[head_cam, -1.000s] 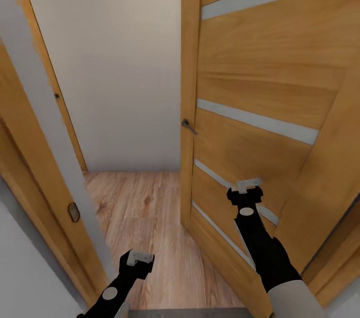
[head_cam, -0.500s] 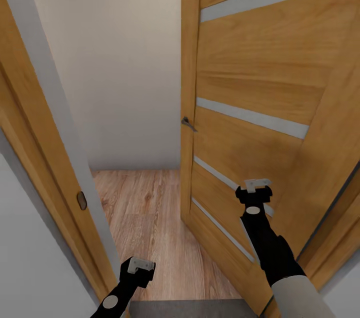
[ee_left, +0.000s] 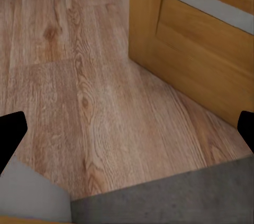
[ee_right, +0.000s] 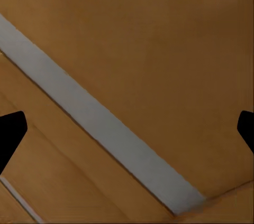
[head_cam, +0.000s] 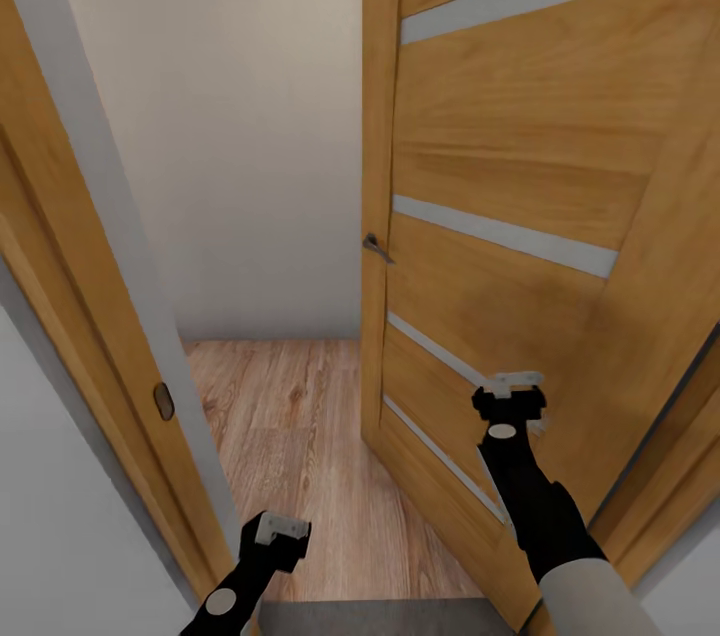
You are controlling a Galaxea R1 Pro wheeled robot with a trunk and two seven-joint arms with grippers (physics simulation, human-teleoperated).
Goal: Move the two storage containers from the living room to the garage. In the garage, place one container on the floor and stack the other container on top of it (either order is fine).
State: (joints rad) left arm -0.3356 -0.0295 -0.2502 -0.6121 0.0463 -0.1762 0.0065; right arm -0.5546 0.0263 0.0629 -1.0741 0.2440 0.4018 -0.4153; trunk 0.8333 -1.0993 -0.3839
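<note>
Wood-plank floor (head_cam: 300,426) beyond unmarked panel door (head_cam: 520,176), pincers empty.

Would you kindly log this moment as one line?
place: doorway | door: open | left gripper: open, empty | right gripper: open, empty, near door | floor: wood

An open door (head_cam: 500,216) stands directly ahead of the right gripper (head_cam: 512,384). A plank floor (head_cam: 300,436) lies ahead of the left gripper (head_cam: 282,528), the door frame (head_cam: 90,316) to its left.

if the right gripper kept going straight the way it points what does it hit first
Most likely the wooden door: the right gripper faces its panel and a grey inlay strip, apparently close, though depth is unclear.
</note>
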